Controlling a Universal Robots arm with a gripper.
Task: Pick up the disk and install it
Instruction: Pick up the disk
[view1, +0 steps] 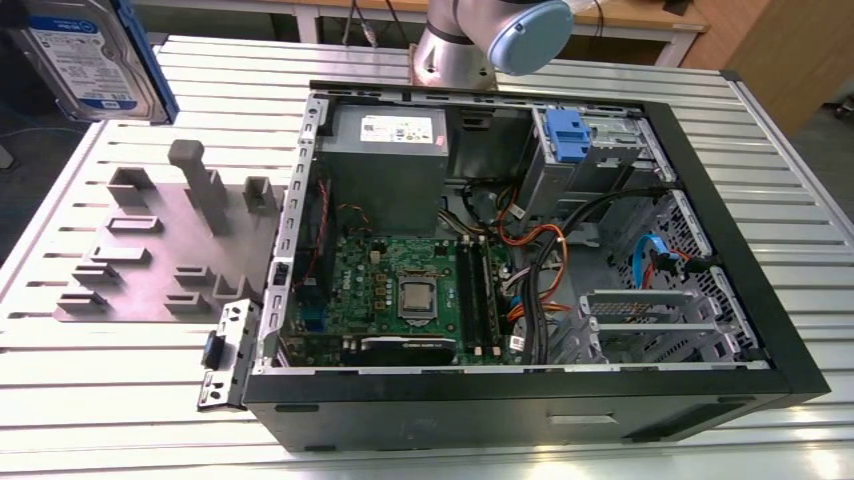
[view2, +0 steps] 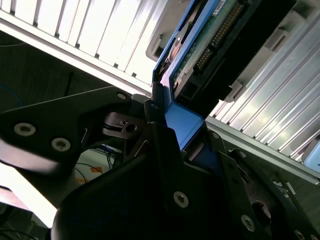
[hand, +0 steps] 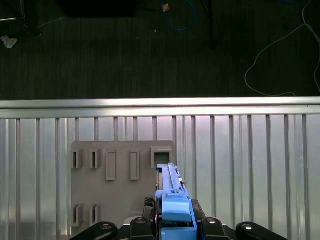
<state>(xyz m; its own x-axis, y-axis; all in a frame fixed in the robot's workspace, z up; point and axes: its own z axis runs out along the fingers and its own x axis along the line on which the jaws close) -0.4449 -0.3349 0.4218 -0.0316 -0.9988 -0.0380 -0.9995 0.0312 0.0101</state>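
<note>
Here, the disk (view1: 87, 55) is held clamped edgewise in the hand (hand: 175, 229), clear above the counter (view1: 107, 390) at the exterior view's left. It is seen over the grey slotted plate (hand: 120, 200), well apart from the open computer case (view1: 534, 405).

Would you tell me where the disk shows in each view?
Exterior view: the disk is at the top, on the exterior view's left.
Second wrist view: the disk sits clamped in the gripper, connectors showing.
First wrist view: the disk is edge-on over the slotted plate.
Shared landmark: the ribbed table.
</note>
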